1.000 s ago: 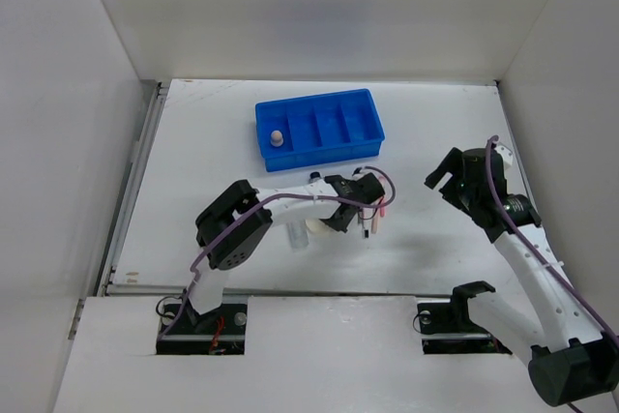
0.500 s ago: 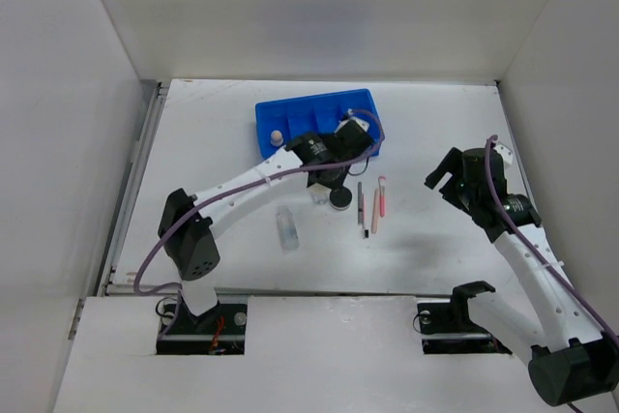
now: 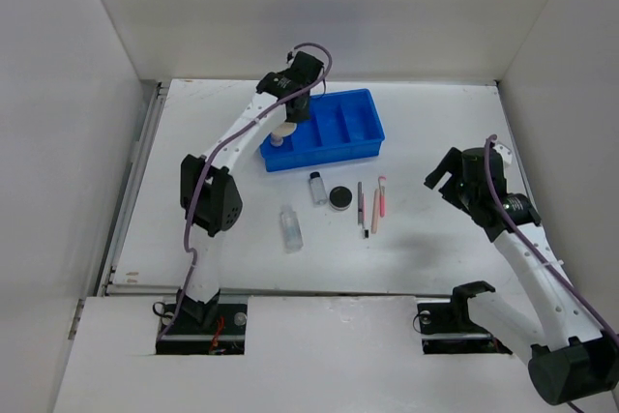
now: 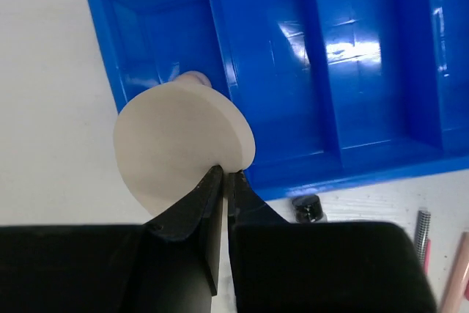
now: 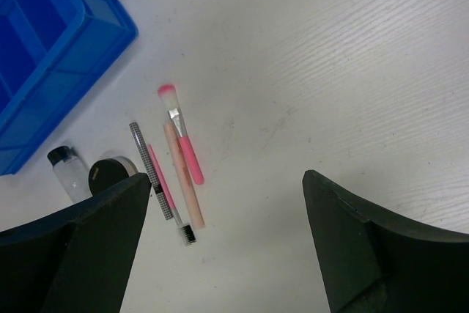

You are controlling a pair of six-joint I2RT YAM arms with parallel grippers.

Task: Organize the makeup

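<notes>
Pinched by its edge above blue tray: cream round puff. Under it, in end compartment, mostly hidden: tan sponge. On worktop near tray: black-capped clear bottle, round black jar, second clear bottle, pink and dark pencils side by side.

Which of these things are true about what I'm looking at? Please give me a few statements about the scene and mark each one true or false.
1. The left gripper is shut on the cream round puff. True.
2. The puff hangs over the left end of the blue tray. True.
3. The other gripper is holding a pencil. False: the right gripper is open and empty, and the pencils lie on the table.
4. The black jar sits inside the tray. False: the round black jar is on the table in front of the tray.
5. Both clear bottles are on the table, outside the tray. True.
</notes>
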